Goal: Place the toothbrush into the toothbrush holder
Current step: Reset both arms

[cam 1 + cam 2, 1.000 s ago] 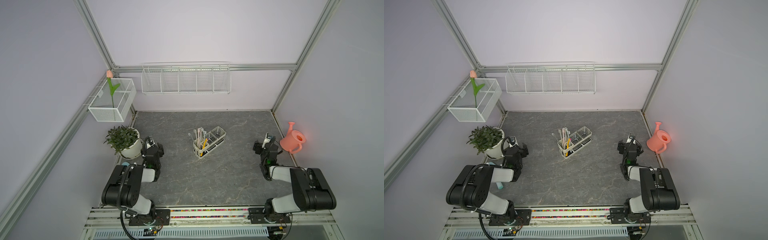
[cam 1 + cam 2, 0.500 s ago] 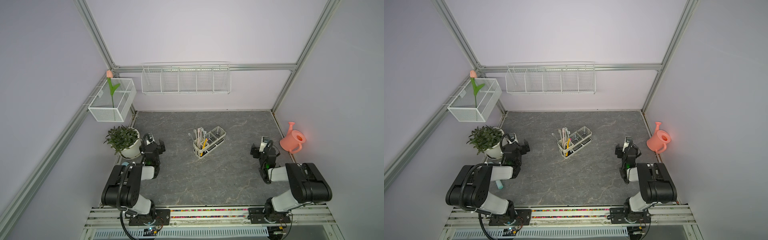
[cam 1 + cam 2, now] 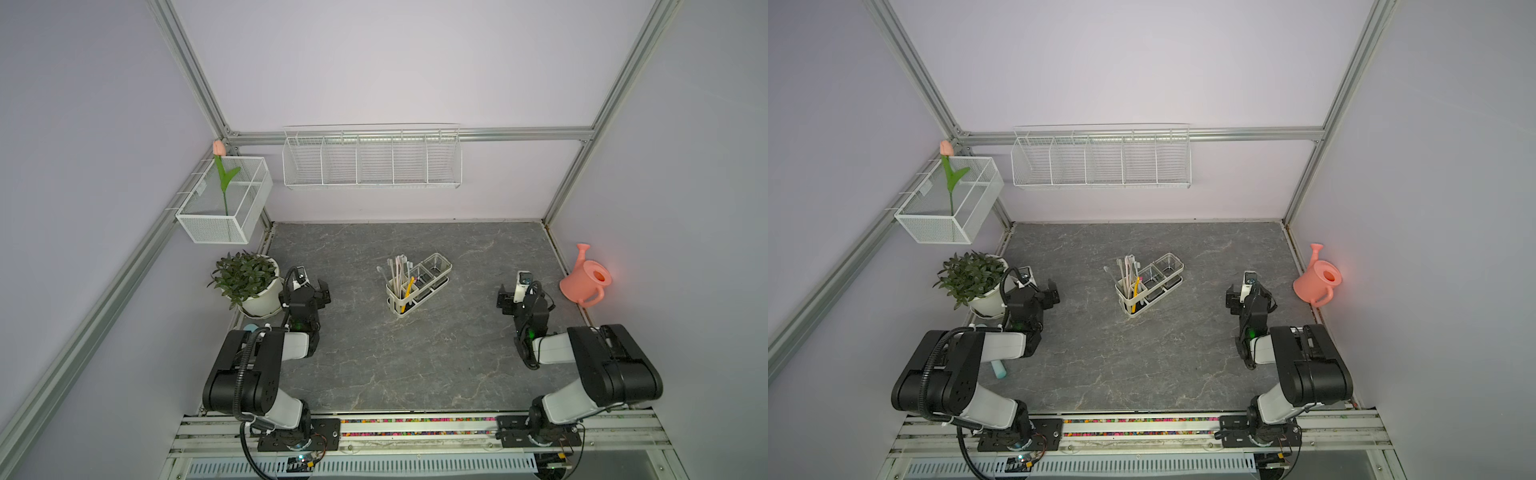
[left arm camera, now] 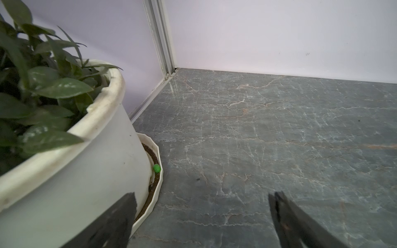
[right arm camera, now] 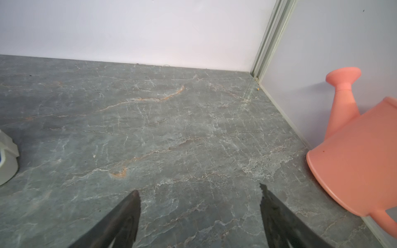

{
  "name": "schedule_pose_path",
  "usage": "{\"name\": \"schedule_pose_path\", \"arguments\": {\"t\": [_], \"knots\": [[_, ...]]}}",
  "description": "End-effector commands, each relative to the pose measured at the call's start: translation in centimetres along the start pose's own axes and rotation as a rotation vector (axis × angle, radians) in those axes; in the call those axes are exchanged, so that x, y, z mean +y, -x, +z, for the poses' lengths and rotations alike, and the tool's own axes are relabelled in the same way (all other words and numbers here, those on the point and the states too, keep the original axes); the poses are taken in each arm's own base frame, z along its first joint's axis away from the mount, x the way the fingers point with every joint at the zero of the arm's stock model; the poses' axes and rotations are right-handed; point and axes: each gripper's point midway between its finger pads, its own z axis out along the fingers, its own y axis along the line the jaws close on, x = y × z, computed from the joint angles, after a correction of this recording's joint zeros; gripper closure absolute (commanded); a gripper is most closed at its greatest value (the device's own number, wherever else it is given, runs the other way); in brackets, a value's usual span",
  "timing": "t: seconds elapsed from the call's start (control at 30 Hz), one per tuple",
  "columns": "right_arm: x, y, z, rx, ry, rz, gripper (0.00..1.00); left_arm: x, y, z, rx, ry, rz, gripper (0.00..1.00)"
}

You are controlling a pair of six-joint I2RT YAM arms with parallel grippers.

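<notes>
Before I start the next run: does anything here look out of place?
A pale teal cylinder lies on the table, partly hidden under the left arm. A green bit sits in the plant saucer. Nothing else stands out.

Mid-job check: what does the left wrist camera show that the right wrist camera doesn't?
Only the left wrist view: the potted plant in its white saucer, by the open left gripper. Only the right wrist view: the pink watering can by the side wall, near the open right gripper. Both: grey marble tabletop, pale back wall, nothing between the jaws.
</notes>
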Motion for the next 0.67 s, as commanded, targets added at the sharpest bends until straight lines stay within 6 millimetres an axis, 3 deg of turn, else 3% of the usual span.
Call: {"name": "schedule_pose_path", "arguments": {"t": [0.0,0.63], "knots": [[0.6,0.8,-0.8,-0.073,0.029,-0.031,0.11,0.1,1.0,0.1,-0.022,-0.002,-0.015,0.00],[0.2,0.5,0.6,-0.001,0.018,-0.012,0.11,0.1,0.9,0.3,-0.011,-0.004,-0.017,0.01]]}}
